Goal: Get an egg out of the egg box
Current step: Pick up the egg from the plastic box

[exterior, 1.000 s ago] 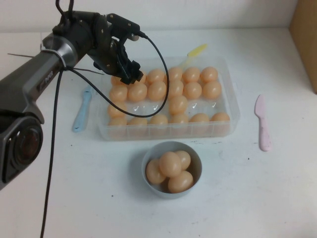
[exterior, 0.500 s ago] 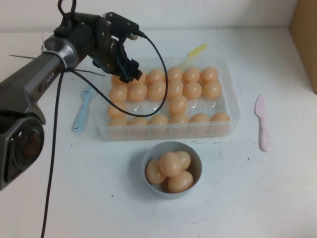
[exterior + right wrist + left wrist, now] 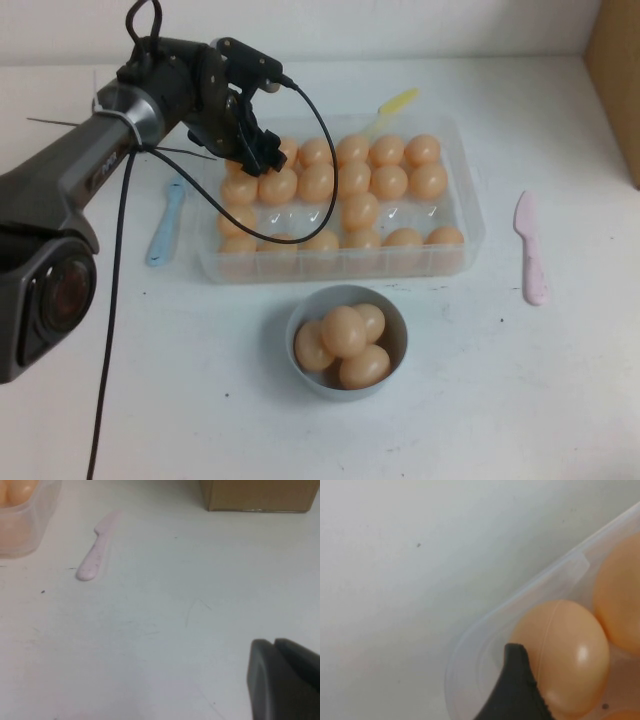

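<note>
The egg (image 3: pixel 565 655) sits in the far left corner of the egg box (image 3: pixel 470 215), with the left gripper (image 3: pixel 258 152) right over it, fingers wide apart, while the right gripper (image 3: pixel 282 677), fingers together, hangs higher over bare table.

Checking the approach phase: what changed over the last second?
The left tool crept toward the far-left corner of the egg box, jaws open over the corner egg, nothing gripped. The eggs, bowl and right tool, which sits off to the right over bare table, stayed put.
</note>
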Available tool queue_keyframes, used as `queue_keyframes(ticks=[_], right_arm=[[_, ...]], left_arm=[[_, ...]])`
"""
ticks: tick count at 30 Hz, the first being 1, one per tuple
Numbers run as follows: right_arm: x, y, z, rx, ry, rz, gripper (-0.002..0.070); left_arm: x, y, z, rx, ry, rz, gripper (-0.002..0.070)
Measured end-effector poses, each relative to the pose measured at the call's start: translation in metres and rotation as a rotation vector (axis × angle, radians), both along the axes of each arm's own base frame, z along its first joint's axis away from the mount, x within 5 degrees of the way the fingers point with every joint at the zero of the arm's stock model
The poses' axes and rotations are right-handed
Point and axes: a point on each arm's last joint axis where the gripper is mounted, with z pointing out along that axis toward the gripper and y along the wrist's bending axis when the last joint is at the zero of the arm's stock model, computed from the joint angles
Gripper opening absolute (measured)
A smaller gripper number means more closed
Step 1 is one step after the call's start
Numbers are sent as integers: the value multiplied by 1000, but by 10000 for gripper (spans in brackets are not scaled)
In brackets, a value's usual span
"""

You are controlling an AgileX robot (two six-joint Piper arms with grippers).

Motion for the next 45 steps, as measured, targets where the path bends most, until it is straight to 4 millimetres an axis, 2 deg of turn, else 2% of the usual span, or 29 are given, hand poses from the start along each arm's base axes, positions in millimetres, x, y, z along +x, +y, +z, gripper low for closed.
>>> queue_keyframes(ticks=[5, 12, 20, 26, 33, 36, 42, 45], right_arm=[[0, 0, 0, 0, 0, 0, -17], [0, 0, 0, 0, 0, 0, -17], [0, 0, 0, 0, 0, 0, -17], [0, 0, 0, 0, 0, 0, -17], [0, 0, 0, 0, 0, 0, -17], [0, 0, 0, 0, 0, 0, -17], [0, 0, 0, 0, 0, 0, -17], [0, 0, 0, 0, 0, 0, -17]], left_arm=[[1, 0, -1, 4, -5, -1, 436], [3, 3, -1, 9, -24, 3, 284], [3, 3, 1, 8, -26, 3, 277], [0, 3, 11, -4, -24, 28, 190], [-5, -4, 23, -3, -37, 19, 172], [-7, -5, 23, 0, -27, 18, 219], [-5, -5, 12, 12, -8, 18, 485], [-3, -5, 8, 13, -12, 17, 526]])
